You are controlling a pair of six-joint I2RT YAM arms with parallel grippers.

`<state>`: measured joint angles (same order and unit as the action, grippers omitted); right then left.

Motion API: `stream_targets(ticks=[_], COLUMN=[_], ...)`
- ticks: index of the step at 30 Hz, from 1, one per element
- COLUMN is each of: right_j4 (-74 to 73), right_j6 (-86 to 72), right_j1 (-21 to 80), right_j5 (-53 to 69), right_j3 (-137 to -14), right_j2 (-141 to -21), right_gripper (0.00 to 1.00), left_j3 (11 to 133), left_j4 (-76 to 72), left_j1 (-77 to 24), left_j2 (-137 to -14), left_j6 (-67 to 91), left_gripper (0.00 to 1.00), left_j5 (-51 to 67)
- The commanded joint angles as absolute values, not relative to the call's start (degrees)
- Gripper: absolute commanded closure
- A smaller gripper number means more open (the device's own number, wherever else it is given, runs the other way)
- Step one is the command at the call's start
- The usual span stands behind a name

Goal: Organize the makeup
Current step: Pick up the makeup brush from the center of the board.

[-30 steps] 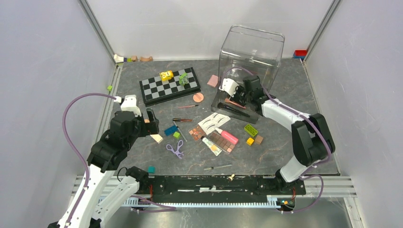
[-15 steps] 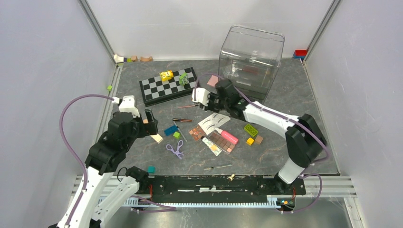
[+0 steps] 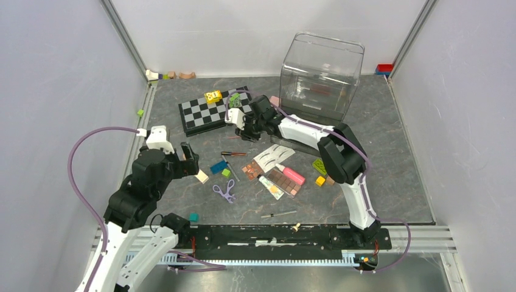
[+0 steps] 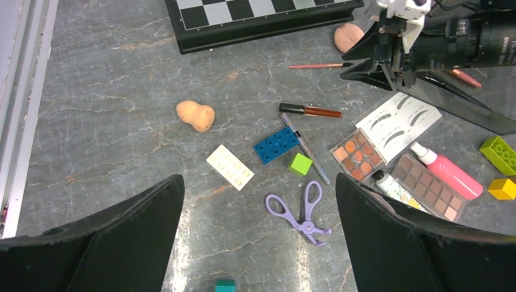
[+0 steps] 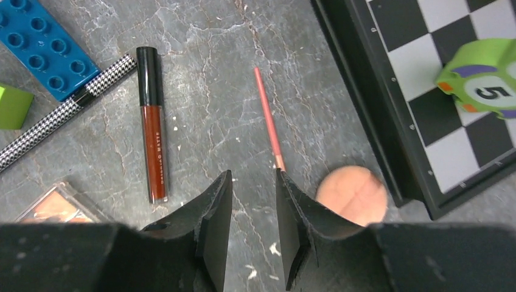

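Note:
My right gripper (image 3: 246,126) hangs low by the chessboard's near edge, jaws a narrow gap apart and empty (image 5: 254,176). Just ahead of its tips lies a thin pink pencil (image 5: 268,115), with a round peach sponge (image 5: 353,194) to its right and a brown lip gloss (image 5: 153,128) to its left. My left gripper (image 4: 258,179) is wide open and empty, high above the floor, left of the purple curler (image 4: 304,210). A peach sponge (image 4: 196,115), the white lash card (image 4: 398,118), the eyeshadow palette (image 4: 433,187), a pink tube (image 4: 447,170) and a cream tube (image 4: 389,185) lie spread on the floor.
The chessboard (image 3: 216,111) carries toy pieces. A clear container (image 3: 321,76) stands at the back right, with a black tray (image 3: 298,145) in front of it. Toy blocks lie among the makeup: blue (image 4: 277,145), green (image 4: 299,163), teal (image 4: 225,285), lime (image 4: 499,152).
My right arm has swung left from the clear container to the chessboard's near edge, over the pink pencil. My left arm has barely moved.

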<state>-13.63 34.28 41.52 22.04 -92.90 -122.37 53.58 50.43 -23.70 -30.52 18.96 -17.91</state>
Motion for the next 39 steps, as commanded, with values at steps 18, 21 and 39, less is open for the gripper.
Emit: stream_targets(ticks=[18, 21, 39], right_j4=[-10.63, -11.3, -24.12], right_j6=[26.37, 24.36, 21.9], right_j1=[41.15, 40.43, 39.44], right_j5=[28.54, 28.49, 23.13], right_j3=[-107.09, -107.23, -99.63], right_j2=[-137.09, -137.87, -134.86], right_gripper=[0.55, 0.53, 0.56], left_j3=[53.19, 53.17, 53.2], left_j4=[48.25, 48.25, 48.25], left_j1=[-23.41, -23.42, -23.38], left_j2=[-31.63, -31.91, -32.21], left_j6=[19.2, 19.18, 19.14], left_gripper=[0.0, 0.0, 0.0], left_j5=[-19.03, -18.99, -19.01])
